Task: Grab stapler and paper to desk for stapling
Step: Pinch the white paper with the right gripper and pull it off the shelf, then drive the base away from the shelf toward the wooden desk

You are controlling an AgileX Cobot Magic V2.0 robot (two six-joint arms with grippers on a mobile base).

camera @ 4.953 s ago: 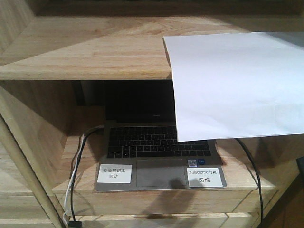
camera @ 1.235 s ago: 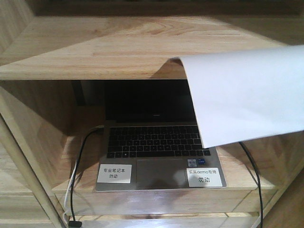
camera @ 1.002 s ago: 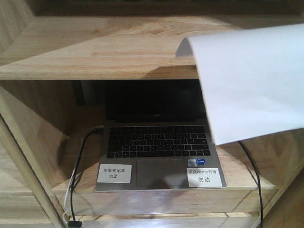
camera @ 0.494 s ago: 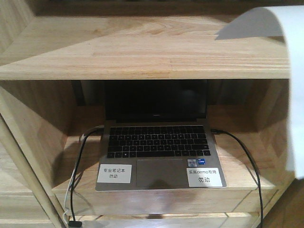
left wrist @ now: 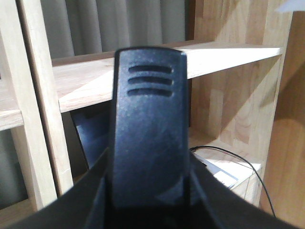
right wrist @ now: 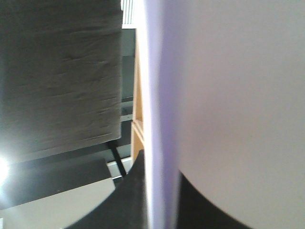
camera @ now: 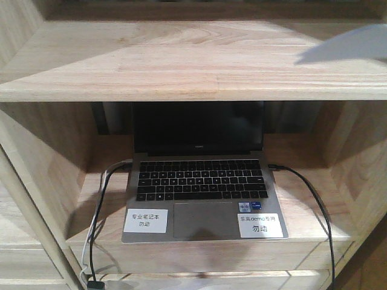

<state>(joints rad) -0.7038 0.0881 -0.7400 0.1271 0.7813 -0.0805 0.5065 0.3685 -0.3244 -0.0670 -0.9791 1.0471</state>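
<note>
Seeming light and floppy, the paper (right wrist: 228,86) looks clamped at its edge, sensibly, by the right gripper (right wrist: 162,195).

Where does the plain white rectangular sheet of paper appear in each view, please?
Front: blurred, at the top right edge.
Left wrist: plain white sheet of paper, likely the sliver at top right corner.
Right wrist: the paper fills the right half.
Shared landmark: light wooden shelf board, front and left wrist.

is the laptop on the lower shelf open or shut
Open: the laptop has its dark screen standing upright behind the exposed keyboard and trackpad.
</note>
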